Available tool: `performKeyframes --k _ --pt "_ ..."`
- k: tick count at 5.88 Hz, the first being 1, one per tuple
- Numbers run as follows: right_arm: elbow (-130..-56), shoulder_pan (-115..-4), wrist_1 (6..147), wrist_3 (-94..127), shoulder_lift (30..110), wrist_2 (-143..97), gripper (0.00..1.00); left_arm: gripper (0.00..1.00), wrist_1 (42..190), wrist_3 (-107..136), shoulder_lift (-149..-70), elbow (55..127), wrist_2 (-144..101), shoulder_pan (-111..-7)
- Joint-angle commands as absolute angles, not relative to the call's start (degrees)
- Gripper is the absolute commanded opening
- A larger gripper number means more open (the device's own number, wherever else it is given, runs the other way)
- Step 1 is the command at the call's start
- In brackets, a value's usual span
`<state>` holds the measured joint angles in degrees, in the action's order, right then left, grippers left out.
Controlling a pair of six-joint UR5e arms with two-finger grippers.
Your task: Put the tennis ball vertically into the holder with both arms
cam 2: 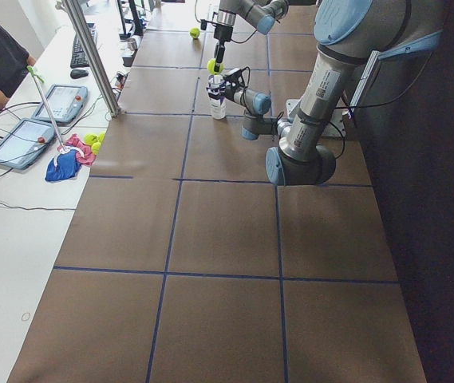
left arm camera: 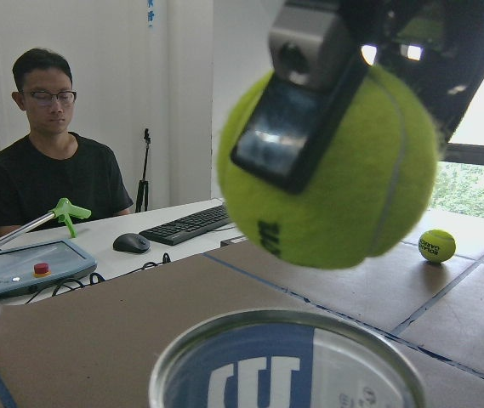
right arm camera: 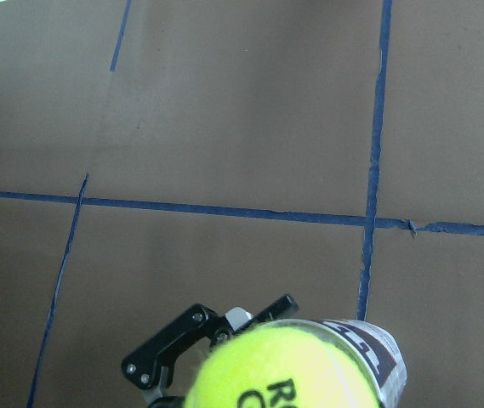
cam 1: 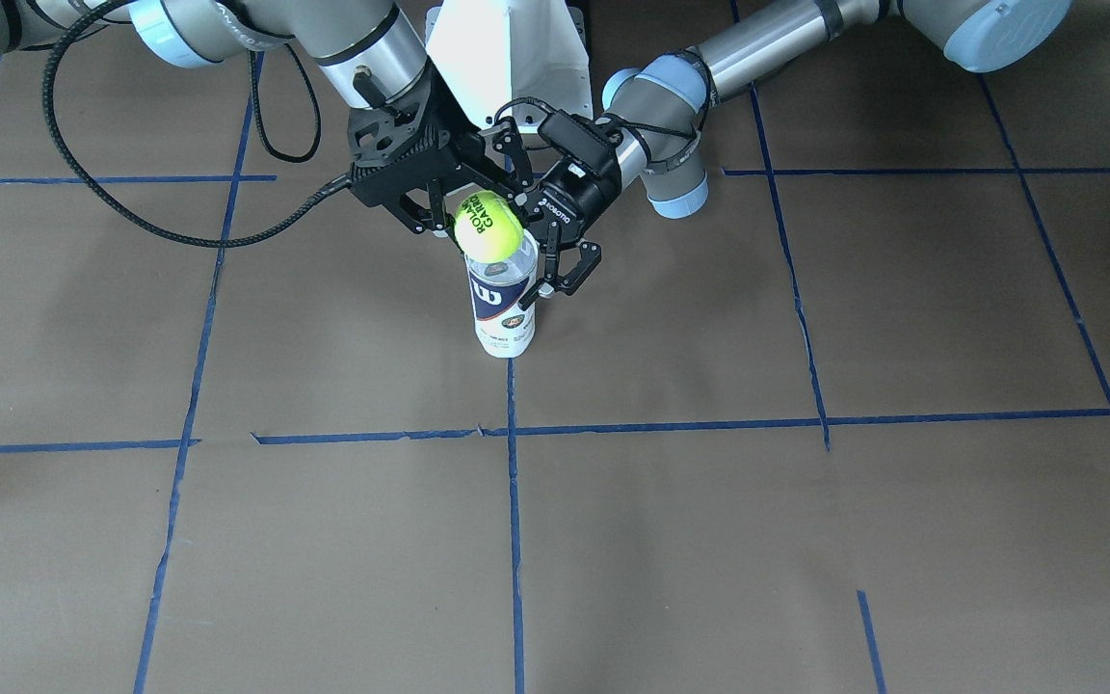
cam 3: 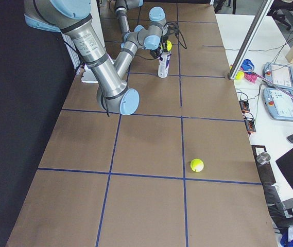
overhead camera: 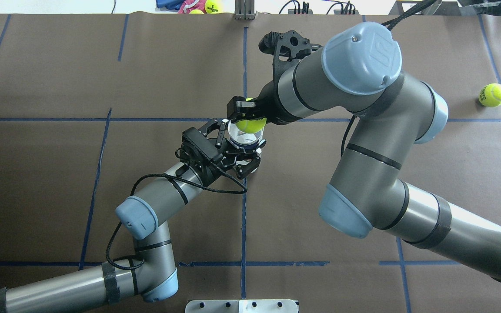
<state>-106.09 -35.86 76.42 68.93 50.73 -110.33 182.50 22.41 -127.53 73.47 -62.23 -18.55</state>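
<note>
Surface: a big table under brown paper, cut into squares by lines of blue tape. All the action sits in the upper middle of the front-facing view.
Holder: the holder stands upright on the paper, open mouth up and navy and white label facing the front camera. It is right beside a vertical tape line.
Left gripper: it comes in from the lower left of the overhead view. The left gripper has its fingers wrapped round the upper part of the can, one on each side, and is clamped on it.
Tennis ball: there it is, the tennis ball, bright yellow-green with black lettering, hanging directly over the can's mouth. In the left wrist view a thin gap shows between the ball's underside and the rim, so it is above the can and not inside it.
Right gripper: it reaches in from the right of the overhead view. The right gripper is letting go of the ball, and one finger pad lies flat against the fuzz.
Second ball: another ball lies on the paper at the far right of the overhead view, well apart from the can.
Background: an operator in black sits at a white desk at the left of the left wrist view, with a keyboard and mouse in front of him.
</note>
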Motion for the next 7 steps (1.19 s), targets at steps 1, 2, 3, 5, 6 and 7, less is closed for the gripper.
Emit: performKeyframes --k 1,2,3,5,6,7 --pt "-106.1 -35.4 76.5 69.1 50.7 -110.1 0.99 0.92 182.5 22.6 -127.5 73.5 -62.2 -18.5" --pt "-106.2 -35.4 76.5 69.2 50.8 -110.0 0.99 0.92 182.5 22.6 -127.4 73.6 -62.2 -18.6" --pt "-106.4 -35.6 76.5 69.1 51.1 -110.1 0.99 0.92 182.5 22.6 -127.4 73.6 -62.2 -18.5" --pt "-106.3 -42.8 75.9 62.5 60.9 -110.8 0.99 0.92 182.6 22.6 -127.5 73.7 -62.2 -18.5" --pt "-105.8 -48.0 76.3 49.2 67.1 -110.6 0.99 0.92 182.7 22.6 -127.4 73.9 -62.2 -18.6" --pt "-104.0 -52.4 76.4 38.5 72.5 -111.1 0.99 0.92 182.7 22.7 -127.4 74.0 -62.2 -18.6"
